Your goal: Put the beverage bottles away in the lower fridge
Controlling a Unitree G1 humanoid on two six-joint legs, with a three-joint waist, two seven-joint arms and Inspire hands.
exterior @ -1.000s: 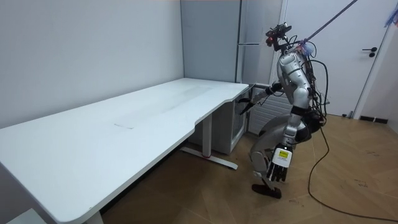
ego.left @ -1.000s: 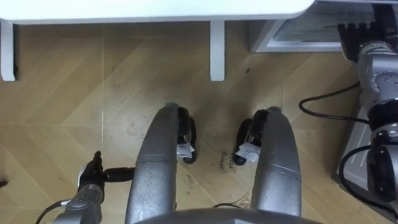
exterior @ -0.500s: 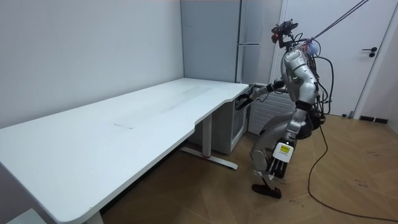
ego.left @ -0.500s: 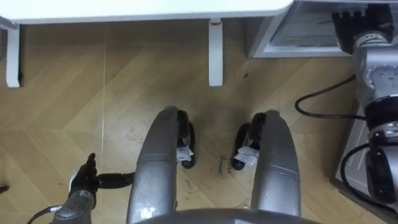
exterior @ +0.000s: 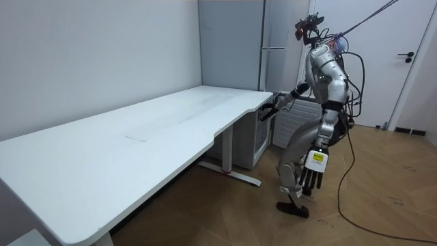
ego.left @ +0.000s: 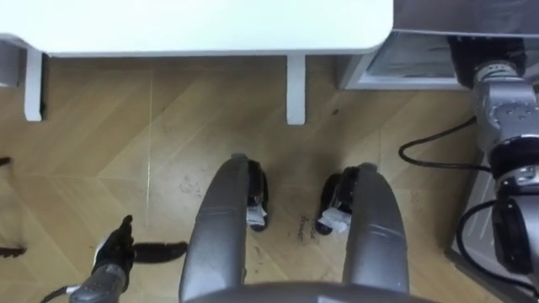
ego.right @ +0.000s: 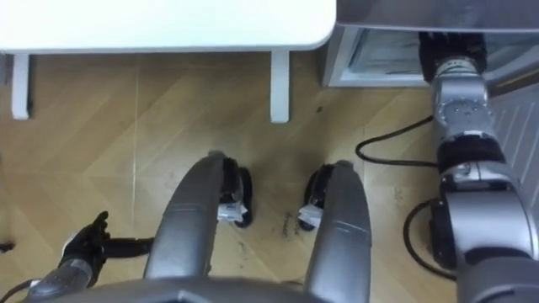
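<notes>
I stand at the corner of the white table point(exterior: 171, 130), facing the tall grey fridge point(exterior: 273, 41). A white-framed lower fridge door point(ego.left: 408, 63) stands open beside the table's corner. My right arm reaches forward, and my right hand point(ego.right: 449, 44) is at the top edge of that door, its dark fingers partly hidden against it. My left hand point(ego.left: 114, 252) hangs low beside my left leg with straight fingers and holds nothing; in the room view the left hand point(exterior: 312, 181) points down at the floor.
The table's white leg point(ego.left: 295, 88) stands on the wooden floor just ahead of my feet. A second leg point(ego.left: 34, 84) is at the far left. A white room door point(exterior: 403, 61) is behind me.
I have straightened up from a bent stance, and the eye views have shifted with it. My right hand stays at the fridge door. My left arm has risen slightly at my side.
</notes>
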